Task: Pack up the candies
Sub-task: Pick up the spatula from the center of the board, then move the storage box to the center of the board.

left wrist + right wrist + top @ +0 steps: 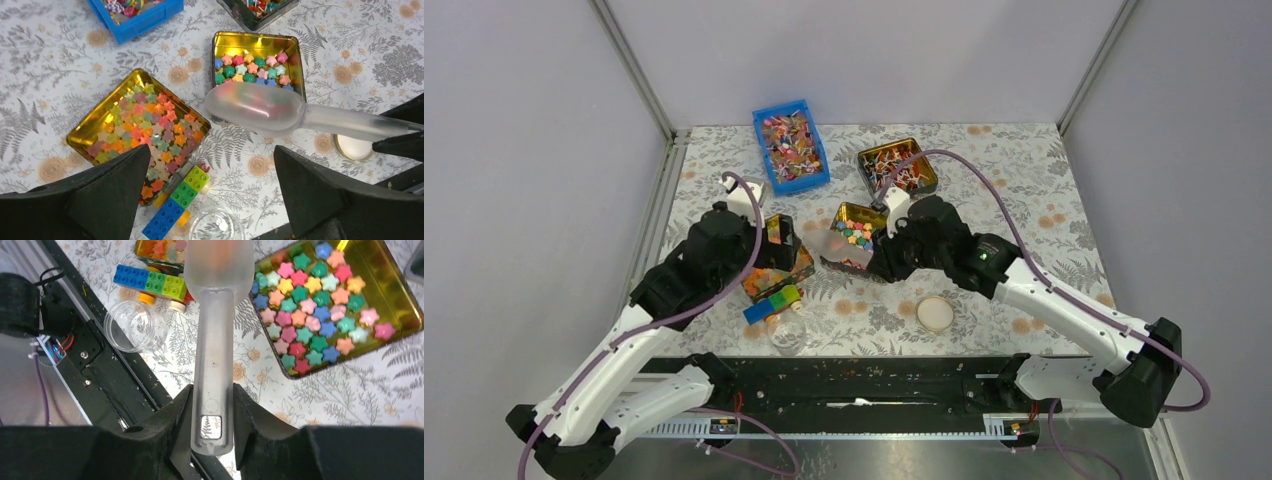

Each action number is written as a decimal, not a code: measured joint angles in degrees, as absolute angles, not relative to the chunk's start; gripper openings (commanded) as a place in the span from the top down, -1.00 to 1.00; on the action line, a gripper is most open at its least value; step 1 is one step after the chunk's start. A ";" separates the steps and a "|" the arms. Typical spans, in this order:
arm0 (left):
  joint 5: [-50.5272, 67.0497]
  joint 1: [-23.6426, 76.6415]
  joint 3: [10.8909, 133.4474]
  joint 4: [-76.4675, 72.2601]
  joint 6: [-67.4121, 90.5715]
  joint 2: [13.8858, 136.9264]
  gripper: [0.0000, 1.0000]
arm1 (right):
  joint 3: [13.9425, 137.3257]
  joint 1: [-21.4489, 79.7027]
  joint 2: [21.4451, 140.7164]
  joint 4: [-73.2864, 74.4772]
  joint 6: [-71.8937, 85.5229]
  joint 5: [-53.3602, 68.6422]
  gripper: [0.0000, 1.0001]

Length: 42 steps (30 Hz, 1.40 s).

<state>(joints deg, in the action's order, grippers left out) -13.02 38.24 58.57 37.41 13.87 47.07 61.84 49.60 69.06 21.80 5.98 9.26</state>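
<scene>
right gripper (212,396): pinching the spoon's handle close to its end, one finger pressed on each side.
spoon (215,340): frosted plastic, running straight out from the right fingers. Its bowl is at the far end, over the near part of the candy tin. Some colour shows through the bowl; whether anything lies in it cannot be told.
candies (310,305): small opaque stars in pink, green, blue, yellow and orange. They lie one layer deep in the candy tin, ahead and to the left of the right fingers.
candy tin (387,275): gold and square, with its far part bare.
left gripper (211,150): fingers spread wide with nothing between them, above the cloth.
gummy tin (92,122): gold, beneath the left gripper, full of paler stars. Its near corner is hidden behind the left finger.
bricks (177,207): a blue and green row between the left gripper's fingers, just beside the gummy tin.
jar (216,226): clear, open and upright, nearest the left gripper's palm. From the right gripper it sits left of the spoon's handle.
lid (352,147): flat on the cloth, on the near side of the right fingers.
blue bin (790,145): well beyond both grippers, holding wrapped sweets.
far tin (896,165): just beyond the right gripper, also holding wrapped sweets.
</scene>
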 measured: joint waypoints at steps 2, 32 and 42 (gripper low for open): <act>-13.13 38.06 58.46 37.52 15.99 47.42 -0.98 | 61.84 47.70 69.06 22.81 8.16 9.78 1.00; 17.30 23.40 78.13 42.35 21.15 99.72 -0.40 | 58.98 34.63 60.47 38.39 12.19 4.80 1.00; 16.29 23.51 85.93 39.64 20.38 110.74 0.33 | 62.72 33.91 60.51 43.18 9.15 3.95 1.00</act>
<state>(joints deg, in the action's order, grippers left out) 16.29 23.51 85.93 39.64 20.38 110.74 62.72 33.91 60.51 43.18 9.15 3.95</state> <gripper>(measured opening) 0.408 0.364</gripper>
